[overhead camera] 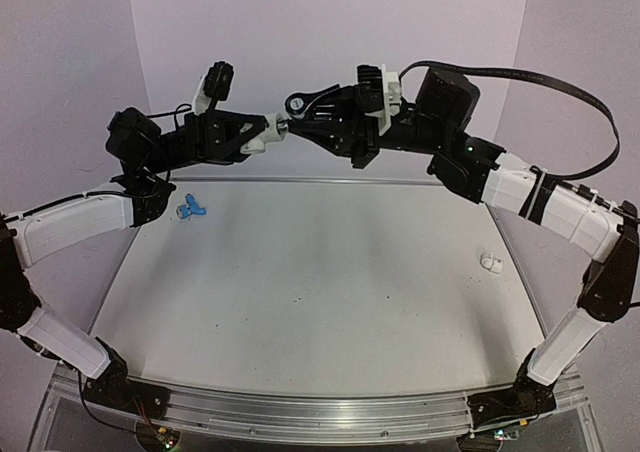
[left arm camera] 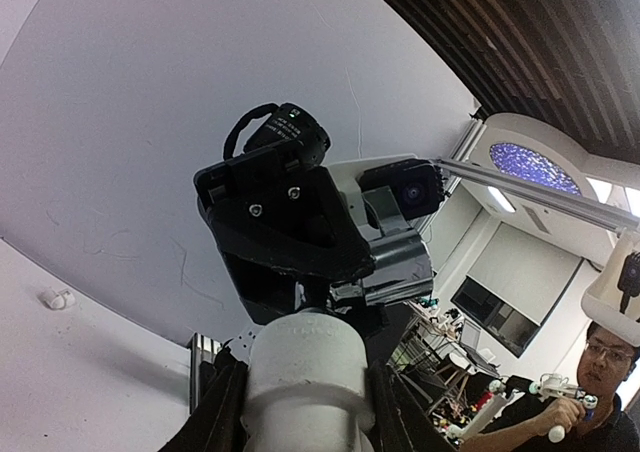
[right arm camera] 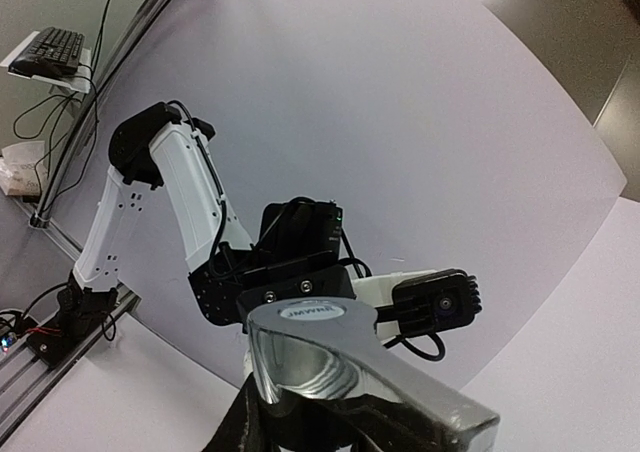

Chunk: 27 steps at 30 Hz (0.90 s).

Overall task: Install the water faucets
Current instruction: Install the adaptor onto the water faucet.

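Our left gripper (overhead camera: 270, 132) pinches a white fitting (left arm camera: 305, 372), right gripper (overhead camera: 305, 114) the silver faucet (right arm camera: 320, 357); blue faucet (overhead camera: 190, 209), spare fitting (overhead camera: 490, 262) lie below, well apart.

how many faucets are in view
2. The blue faucet lies on the table at far left; the silver faucet is held in the raised right gripper. Others may be hidden.

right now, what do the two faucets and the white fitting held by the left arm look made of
Silver faucet: likely metal, mirror-polished; it shows sharp reflections. Blue faucet: probably plastic, even bright blue without glints, though small here. White pipe fitting: seemingly plastic, smooth matte white with soft shading.
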Motion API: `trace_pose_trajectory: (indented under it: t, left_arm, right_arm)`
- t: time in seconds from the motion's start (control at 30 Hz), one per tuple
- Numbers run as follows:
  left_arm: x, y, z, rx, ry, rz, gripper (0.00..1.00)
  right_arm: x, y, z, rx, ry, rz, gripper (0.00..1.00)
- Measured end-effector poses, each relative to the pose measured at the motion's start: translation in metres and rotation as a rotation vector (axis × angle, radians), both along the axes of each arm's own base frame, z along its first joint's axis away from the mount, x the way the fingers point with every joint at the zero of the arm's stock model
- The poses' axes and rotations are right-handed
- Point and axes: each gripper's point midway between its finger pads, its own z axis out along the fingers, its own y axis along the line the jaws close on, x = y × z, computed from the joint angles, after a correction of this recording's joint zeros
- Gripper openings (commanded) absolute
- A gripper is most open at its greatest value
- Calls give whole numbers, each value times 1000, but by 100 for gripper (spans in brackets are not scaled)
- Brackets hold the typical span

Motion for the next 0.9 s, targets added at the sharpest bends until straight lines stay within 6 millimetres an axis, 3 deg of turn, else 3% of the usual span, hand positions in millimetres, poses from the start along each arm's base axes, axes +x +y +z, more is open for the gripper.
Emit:
trace_pose_trajectory:
  t: [0.9]
  left_arm:
    - [3, 8, 8, -75, -43, 74, 0]
  right_arm:
    - [9, 7, 14, 157, 121, -27, 0]
